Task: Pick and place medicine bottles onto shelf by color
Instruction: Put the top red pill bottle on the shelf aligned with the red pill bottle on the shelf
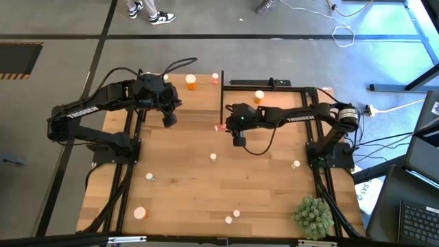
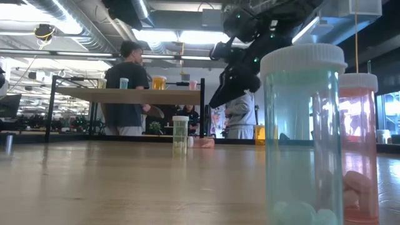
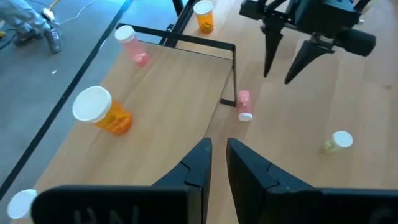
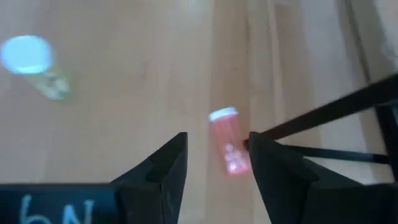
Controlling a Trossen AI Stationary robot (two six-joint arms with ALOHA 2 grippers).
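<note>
Right hand (image 4: 214, 158) poised over a fallen pink bottle, fingers spread and holding nothing.

Its open fingers straddle the small pink plastic medicine bottle with a white cap (image 4: 227, 144), lying on its side on the wooden table (image 1: 206, 185) just beside the black post of the light wooden shelf (image 3: 180, 68). Judged step: reaching for a pick; next, lower and close without catching the post. Left hand (image 3: 214, 163) waits above the shelf, nearly closed, empty. The low and wrist views show pills inside nearer bottles.
</note>
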